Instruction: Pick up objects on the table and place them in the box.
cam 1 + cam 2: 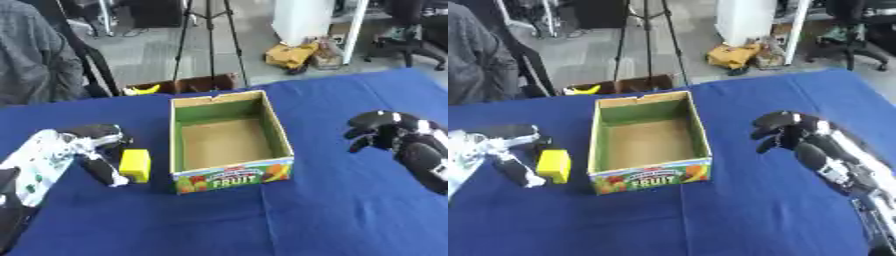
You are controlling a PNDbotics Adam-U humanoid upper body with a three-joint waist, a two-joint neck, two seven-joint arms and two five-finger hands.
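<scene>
An open cardboard box (231,143) with green inner walls and a fruit print on its front stood in the middle of the blue table cloth (332,210), and it was empty. Just left of it was a small yellow block (135,165). The left hand (98,150) had its fingers and thumb curled around this block, close to the cloth. The right hand (791,134) hovered right of the box, well apart from it, with fingers bent downward and holding nothing.

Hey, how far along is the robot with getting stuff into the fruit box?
Nothing is packed yet: the box looks empty. The left hand has its fingers around the yellow block beside the box. Lifting it in remains. The right hand hovers curled, holding nothing.
</scene>
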